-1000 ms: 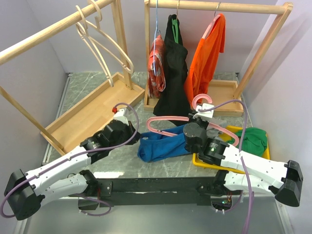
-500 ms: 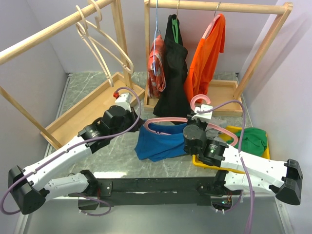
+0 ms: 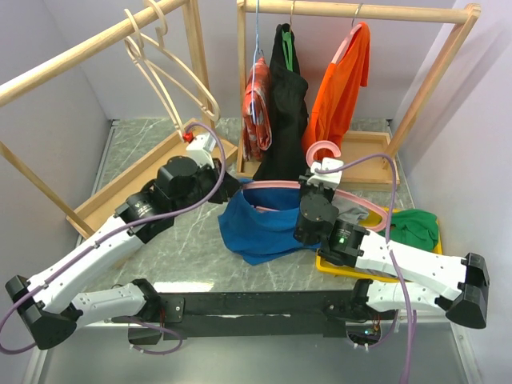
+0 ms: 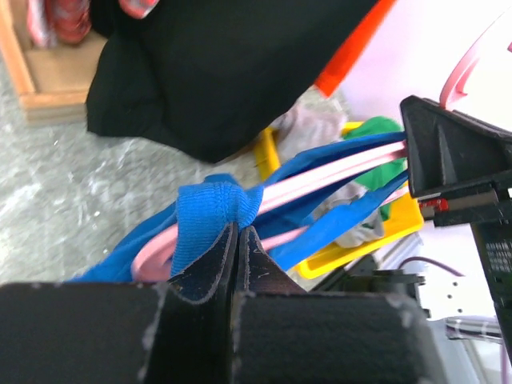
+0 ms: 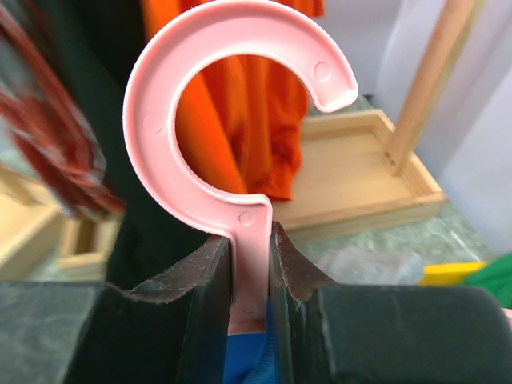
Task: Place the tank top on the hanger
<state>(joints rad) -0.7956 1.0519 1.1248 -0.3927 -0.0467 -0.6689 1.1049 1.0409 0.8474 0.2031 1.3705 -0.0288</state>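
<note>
The royal-blue tank top (image 3: 260,228) hangs lifted above the table, its strap (image 4: 210,218) looped over the left arm of the pink hanger (image 3: 276,186). My left gripper (image 4: 235,232) is shut on that strap beside the hanger's arm (image 4: 320,180). My right gripper (image 5: 250,240) is shut on the neck of the pink hanger, just below its hook (image 5: 232,88), and holds it upright; the hook also shows in the top view (image 3: 322,152). Blue fabric shows below the right jaws. The hanger's right arm (image 3: 364,204) slopes bare toward the yellow tray.
A wooden rack (image 3: 352,12) behind holds red, black (image 3: 284,120) and orange (image 3: 340,96) garments. A second wooden rack (image 3: 88,48) at left carries cream hangers (image 3: 172,80). A yellow tray (image 3: 336,264) at right holds a green garment (image 3: 416,228) and grey cloth.
Both arms have risen and moved back toward the rack. The tank top has been lifted off the table and now hangs from the hanger's left arm.
</note>
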